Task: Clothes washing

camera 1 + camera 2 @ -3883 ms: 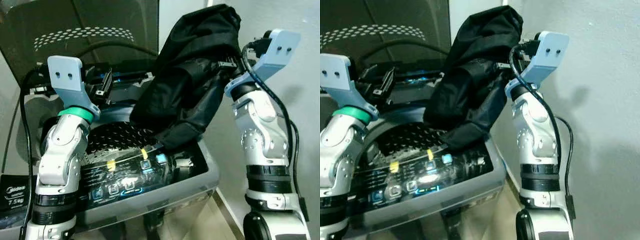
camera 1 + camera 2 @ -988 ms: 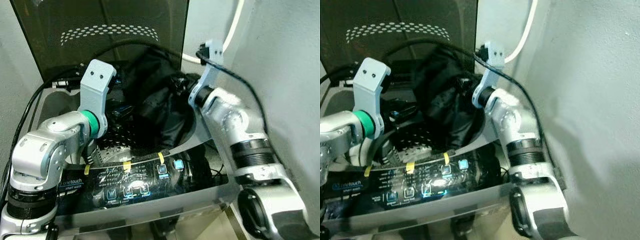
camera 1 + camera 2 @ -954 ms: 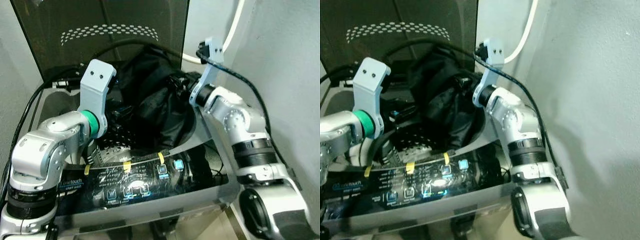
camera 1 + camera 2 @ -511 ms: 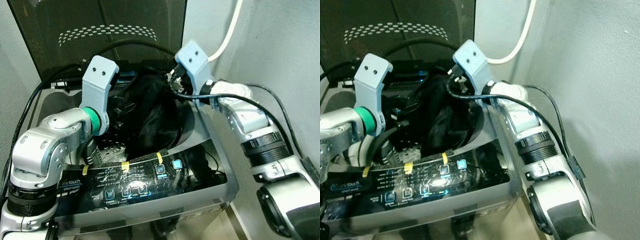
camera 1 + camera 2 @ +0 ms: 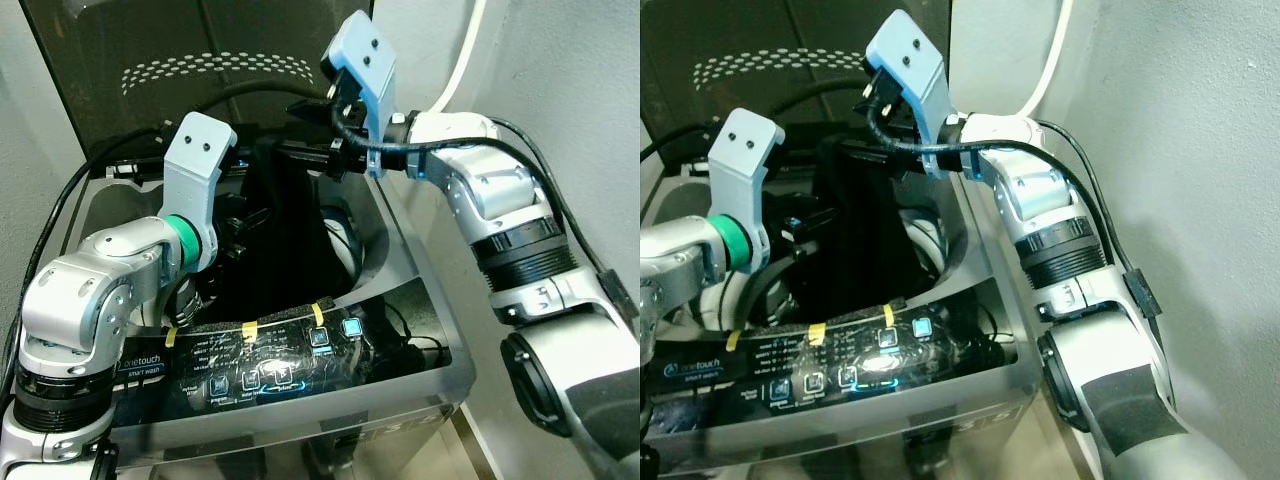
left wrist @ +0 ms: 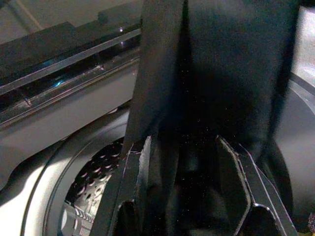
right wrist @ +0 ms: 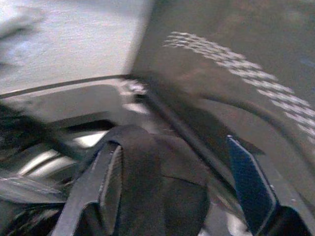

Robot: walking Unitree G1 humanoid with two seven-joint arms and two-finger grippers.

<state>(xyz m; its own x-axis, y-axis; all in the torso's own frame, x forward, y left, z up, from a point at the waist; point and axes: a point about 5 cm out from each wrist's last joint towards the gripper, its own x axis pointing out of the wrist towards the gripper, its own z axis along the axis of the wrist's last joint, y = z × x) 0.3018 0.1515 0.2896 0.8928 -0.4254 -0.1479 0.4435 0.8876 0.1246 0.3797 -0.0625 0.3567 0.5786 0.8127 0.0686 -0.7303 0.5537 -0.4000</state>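
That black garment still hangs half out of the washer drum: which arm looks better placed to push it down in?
Probably the left. The left gripper sits low at the drum mouth, against the black garment. The right gripper is raised above it, fingers open.

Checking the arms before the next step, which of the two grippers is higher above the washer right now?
The right gripper, above the tub's back edge by the raised lid. The left gripper sits lower, down against the black garment.

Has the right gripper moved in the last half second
Yes. The right gripper has swung toward the robot's left, across the washer drum opening to above the black garment.
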